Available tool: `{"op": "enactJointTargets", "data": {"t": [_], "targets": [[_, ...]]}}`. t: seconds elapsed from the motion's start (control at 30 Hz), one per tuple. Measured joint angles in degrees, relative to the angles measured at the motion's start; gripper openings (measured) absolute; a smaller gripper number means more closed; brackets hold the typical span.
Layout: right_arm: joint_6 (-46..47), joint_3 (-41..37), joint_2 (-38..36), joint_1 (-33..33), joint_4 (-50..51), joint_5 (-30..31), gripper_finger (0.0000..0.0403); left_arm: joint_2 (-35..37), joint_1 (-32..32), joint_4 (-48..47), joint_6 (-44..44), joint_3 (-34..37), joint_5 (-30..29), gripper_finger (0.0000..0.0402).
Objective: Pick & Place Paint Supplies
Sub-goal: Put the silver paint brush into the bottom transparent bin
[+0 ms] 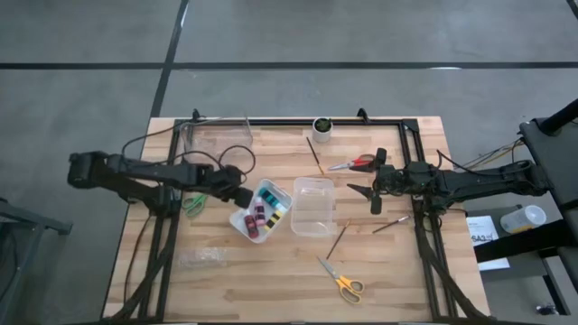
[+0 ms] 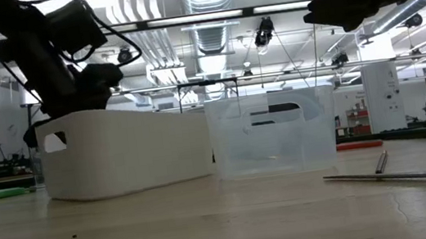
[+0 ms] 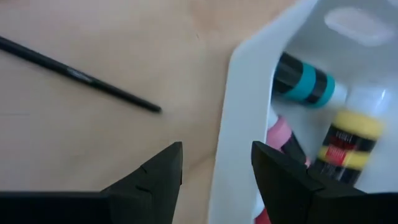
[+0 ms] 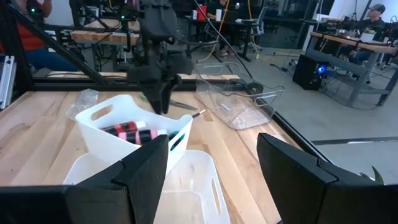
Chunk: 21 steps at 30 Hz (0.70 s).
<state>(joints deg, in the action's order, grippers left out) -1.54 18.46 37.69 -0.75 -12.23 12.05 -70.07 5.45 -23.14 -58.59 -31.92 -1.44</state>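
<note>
White bin (image 1: 256, 221) of paint bottles (image 1: 262, 213) sits under released left gripper (image 1: 242, 196); right gripper (image 1: 370, 191) released too.

Wooden table (image 1: 226, 289), white bin (image 1: 244, 219), clear bin (image 1: 312, 206), yellow scissors (image 1: 341, 282), red scissors (image 1: 355, 163), brushes (image 1: 338, 239)

- Table (image 1: 271, 271): pale wood planks, matt grain.
- White bin (image 4: 102, 134): smooth, opaque plastic.
- Clear bin (image 2: 272, 132): translucent, frosted-looking plastic.
- Paint bottles (image 3: 305, 84): glossy plastic.
- End effector fingers (image 3: 149, 180): matt black.
</note>
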Motion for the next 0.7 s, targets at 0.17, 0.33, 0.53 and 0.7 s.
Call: {"op": "enactJointTargets", "data": {"t": [0.17, 0.33, 0.53, 0.7], "targets": [[0.0, 0.0, 0.0, 0.01, 0.0, 0.01, 0.0244, -1.06, -3.54, 0.0, -3.29, 0.0, 0.4, 0.0195], [0.0, 0.0, 0.0, -0.01, 0.0, 0.01, 0.0244, -1.06, -4.3, 1.56, -8.51, 0.02, -0.22, 0.0195], [0.0, 0.0, 0.0, 0.0, 0.0, 0.0, 0.0244, -1.92, -4.95, 6.45, -13.07, 0.02, -0.23, 0.0195], [0.0, 0.0, 0.0, 0.01, 0.0, -0.01, 0.0244, -3.98, -6.27, 8.44, -17.12, 0.0, -0.12, 0.0195]]}}
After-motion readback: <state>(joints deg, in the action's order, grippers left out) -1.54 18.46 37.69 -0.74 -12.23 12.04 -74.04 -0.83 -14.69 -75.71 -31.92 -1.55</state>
